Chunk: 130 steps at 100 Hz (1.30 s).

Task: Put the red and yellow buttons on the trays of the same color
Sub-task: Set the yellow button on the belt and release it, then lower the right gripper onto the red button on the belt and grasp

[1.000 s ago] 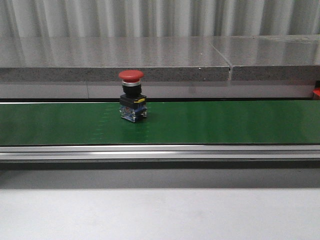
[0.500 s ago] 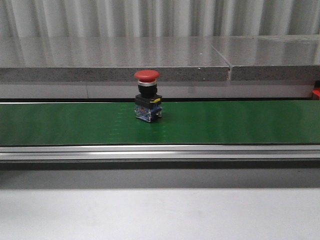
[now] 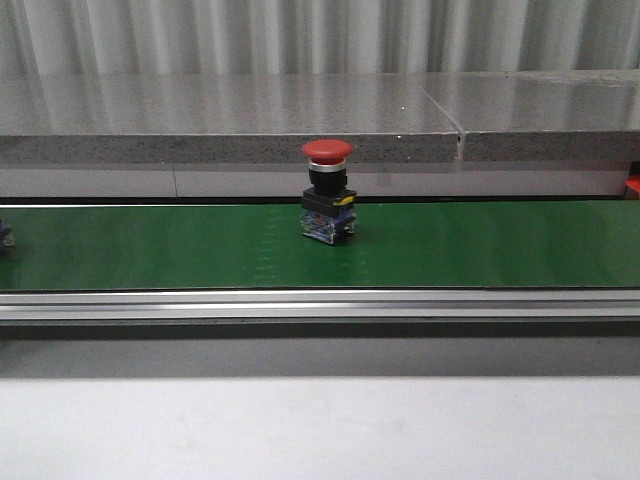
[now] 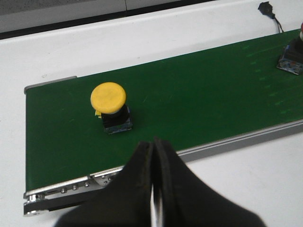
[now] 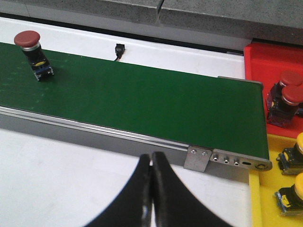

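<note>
Belt (image 3: 480,245) travel is carrying the red button (image 3: 328,205) from left of centre to mid-belt, toward the red tray (image 5: 274,61) past its right end, while both grippers are closed and empty, the left one moving and the right one waiting alongside.

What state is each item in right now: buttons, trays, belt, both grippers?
Red button: upright on the green belt, ungripped.
Yellow button: upright on the belt, ungripped.
Red tray: holds two red buttons.
Yellow tray: holds two yellow buttons.
Left gripper: shut, empty.
Right gripper: shut, empty.
</note>
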{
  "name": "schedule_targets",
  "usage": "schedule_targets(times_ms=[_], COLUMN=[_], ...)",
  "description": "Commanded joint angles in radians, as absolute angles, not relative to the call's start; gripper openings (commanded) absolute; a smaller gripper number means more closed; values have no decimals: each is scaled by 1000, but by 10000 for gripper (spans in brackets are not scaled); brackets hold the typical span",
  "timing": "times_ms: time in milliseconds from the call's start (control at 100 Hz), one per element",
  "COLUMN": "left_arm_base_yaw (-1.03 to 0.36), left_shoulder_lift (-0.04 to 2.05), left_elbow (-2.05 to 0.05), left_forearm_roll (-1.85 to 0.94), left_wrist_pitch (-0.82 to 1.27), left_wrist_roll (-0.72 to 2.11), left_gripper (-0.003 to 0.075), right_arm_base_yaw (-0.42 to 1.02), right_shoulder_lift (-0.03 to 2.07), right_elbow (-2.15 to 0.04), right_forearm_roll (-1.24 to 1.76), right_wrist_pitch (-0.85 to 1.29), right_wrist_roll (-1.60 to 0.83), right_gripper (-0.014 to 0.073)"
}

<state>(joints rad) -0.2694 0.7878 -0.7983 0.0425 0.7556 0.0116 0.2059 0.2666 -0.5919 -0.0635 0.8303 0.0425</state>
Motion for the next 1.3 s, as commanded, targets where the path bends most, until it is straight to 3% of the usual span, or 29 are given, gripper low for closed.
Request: schedule_targets(times_ms=[0, 190, 550, 670, 790, 890, 1290], left_arm_base_yaw=[-276, -276, -276, -276, -276, -276, -276], left_shoulder_lift=[704, 567, 531, 531, 531, 531, 531], left_elbow=[-781, -719, -705, -705, -705, -705, -705], left_forearm_roll=[17, 16, 20, 20, 20, 20, 20], left_wrist_pitch=[697, 725, 730, 730, 730, 730, 730], left_wrist_roll=[0, 0, 0, 0, 0, 0, 0], left_gripper=[-21, -21, -21, -21, -21, -21, -21], right_arm_base_yaw=[205, 208, 328, 334, 334, 335, 335], right_shoulder_lift=[276, 311, 622, 762, 879, 971, 1289], right_elbow=[-616, -633, -765, -835, -905, -965, -1297], right_forearm_roll=[-65, -64, -82, -40, 7, 28, 37], right_wrist_pitch=[741, 737, 752, 765, 766, 773, 985], right_wrist_roll=[35, 34, 17, 17, 17, 17, -66], right_gripper=[-69, -69, -55, 110, 413, 579, 599])
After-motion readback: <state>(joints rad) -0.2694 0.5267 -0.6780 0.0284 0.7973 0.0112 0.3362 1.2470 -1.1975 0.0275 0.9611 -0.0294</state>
